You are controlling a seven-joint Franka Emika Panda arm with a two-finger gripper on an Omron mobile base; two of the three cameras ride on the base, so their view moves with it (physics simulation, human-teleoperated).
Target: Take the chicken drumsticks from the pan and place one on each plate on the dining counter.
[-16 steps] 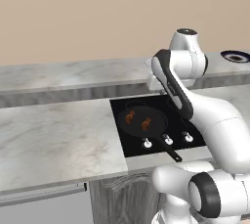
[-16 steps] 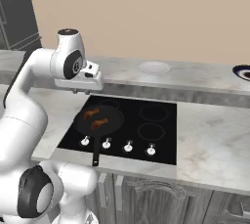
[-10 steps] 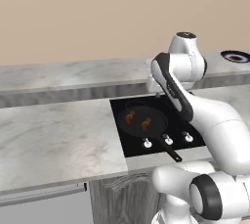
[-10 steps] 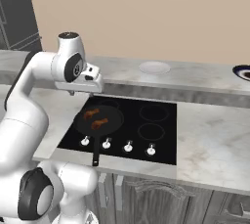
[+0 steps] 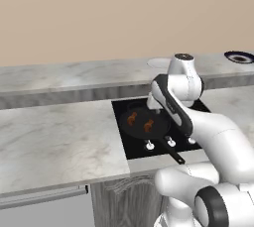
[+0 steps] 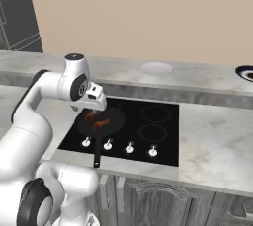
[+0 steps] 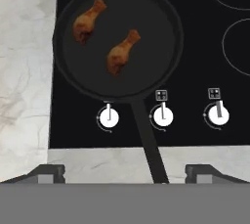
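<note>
While the two-finger gripper [image 7: 125, 171] hangs above the hob with its dark fingertips [image 7: 46, 172] spread wide at the lower corners of the hand view and nothing between them, the stock stands as follows.

Item one: two small orange-brown glossy chicken drumsticks [image 7: 122, 52], both lying in the round black shallow frying pan [image 7: 161, 17]. One sits toward the upper left of the pan [image 7: 88, 20], the other near its middle; they lie apart, not touching, each with its thin bone end pointing toward the upper right of the hand view. Judged light, slightly yielding and likely slick from the glaze. Best purchase appears to be across the thick meaty end, where the piece is widest and least likely to roll; the narrow bone end looks too thin for a sure hold.

Item two: the pan itself, on the flat black glass hob [image 7: 210, 81] at centre left of the hand view, its long straight handle running down toward the bottom edge, past a row of white knobs [image 7: 162, 116].

Item three: plain whitish round plate [image 6: 156, 67] and dark-rimmed round plate [image 5: 239, 57], both on the long raised grey-white marble dining counter [image 5: 74, 75] at the upper right of the base views, well apart from each other. Neither yet carries a drumstick.
</note>
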